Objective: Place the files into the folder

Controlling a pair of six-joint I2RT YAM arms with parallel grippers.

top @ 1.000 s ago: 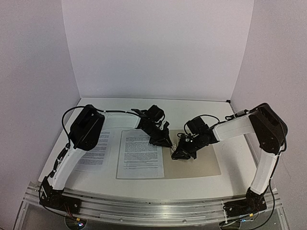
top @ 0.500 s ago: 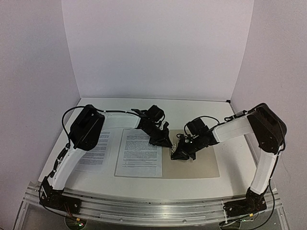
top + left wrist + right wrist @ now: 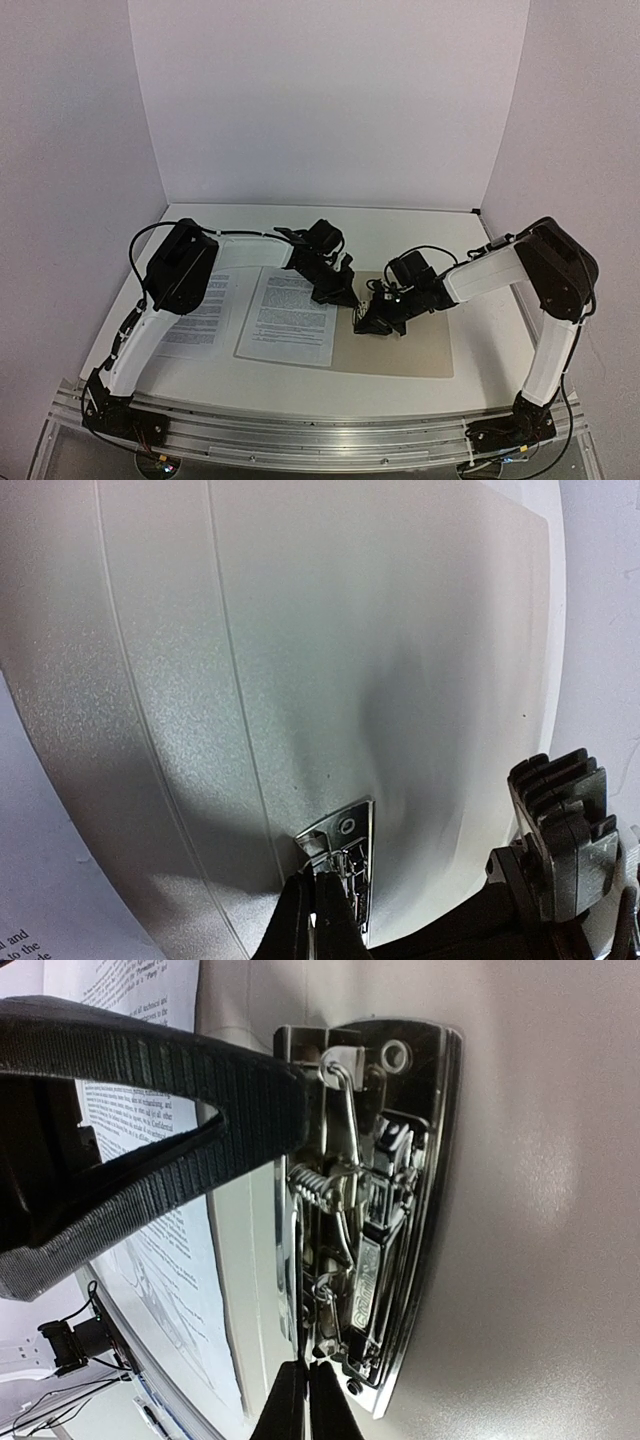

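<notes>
The folder (image 3: 420, 345) lies open and flat on the table (image 3: 400, 392), its bare tan cover to the right of the spine and the metal clip (image 3: 362, 316) at the spine. One printed sheet (image 3: 290, 318) lies flat just left of the clip, slightly skewed. The second sheet (image 3: 200, 315) lies further left on the table, partly hidden under the left arm. Both arms reach to the clip from opposite sides. The left gripper (image 3: 348, 297) is clenched – in the left wrist view its tips (image 3: 312, 915) meet at the near end of the clip (image 3: 345, 855). The right gripper (image 3: 363, 323) is likewise clenched, its tips (image 3: 308, 1400) against the opposite end of the clip (image 3: 370, 1210). Whether either pair pinches a clip part cannot be told. Neither sheet is under the clip.
</notes>
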